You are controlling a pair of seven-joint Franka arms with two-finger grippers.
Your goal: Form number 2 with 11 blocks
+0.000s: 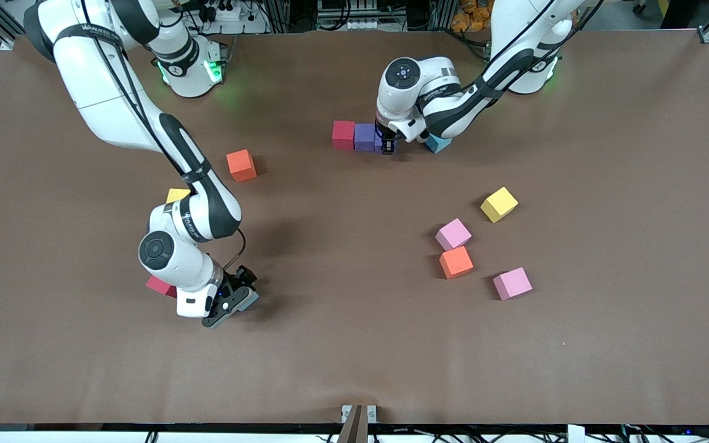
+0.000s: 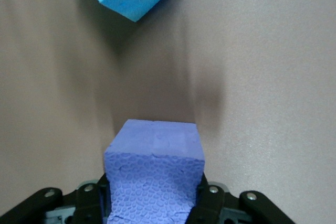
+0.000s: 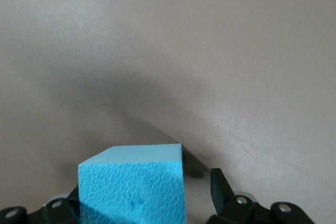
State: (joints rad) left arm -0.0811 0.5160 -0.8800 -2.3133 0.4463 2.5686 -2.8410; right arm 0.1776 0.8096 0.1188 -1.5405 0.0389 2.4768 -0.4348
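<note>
The front view shows a brown cloth-covered counter (image 1: 354,344) with foam cubes scattered on it. A red cube (image 1: 343,135) and a purple cube (image 1: 364,136) sit touching in a row running along the counter's length, near the arm bases. The left gripper (image 1: 388,145) is down at the end of this row, closed on a second purple foam cube (image 2: 154,177); only the left wrist view shows that cube's pitted face clamped between the fingers (image 2: 210,203). A light blue cube (image 1: 437,143) lies just beside the left gripper, turned corner-on in the left wrist view.

The right gripper (image 1: 231,303) is low at the counter, toward the right arm's end. The right wrist view shows another light blue cube (image 3: 134,184) between its fingers, with a gap at one finger (image 3: 218,184): the jaws stand apart, not gripping.

Loose cubes:
- an orange cube (image 1: 241,165) and a yellow cube (image 1: 176,195), the latter partly hidden by the right arm;
- a red cube (image 1: 160,286) beside the right wrist;
- toward the left arm's end, a yellow cube (image 1: 499,204), two pink cubes (image 1: 453,234) (image 1: 512,283) and an orange cube (image 1: 456,262).

Cables and aluminium framing edge the counter.
</note>
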